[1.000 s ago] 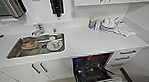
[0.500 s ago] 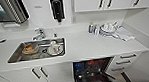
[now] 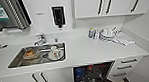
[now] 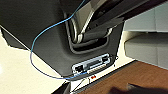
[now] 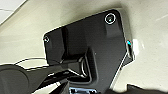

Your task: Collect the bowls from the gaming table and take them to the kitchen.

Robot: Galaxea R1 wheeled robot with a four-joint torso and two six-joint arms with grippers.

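Observation:
I face the kitchen: a white countertop (image 3: 91, 51), white cabinets (image 3: 88, 4) with dark bar handles above it, and a steel sink (image 3: 16, 61) at the left. A cluster of pale round dishes (image 3: 107, 33) stands at the counter's back right; I cannot tell whether the bowls are among them. In the sink lie a plate with something orange (image 3: 30, 54) and a white cup on a plate (image 3: 55, 53). The gaming table is out of view. Both wrist views look at the robot's own dark plates, with pale floor behind.
A dishwasher (image 3: 92, 75) stands open under the counter, right of centre, with drawers (image 3: 128, 64) beside it. A tap (image 3: 40, 39), a black wall dispenser (image 3: 58, 16) and a towel dispenser (image 3: 8, 13) line the back wall. A cloth (image 3: 125, 39) lies at the counter's far right.
The whole head picture has slid down a little, so the camera has moved. Nothing on the counter or in the sink has shifted.

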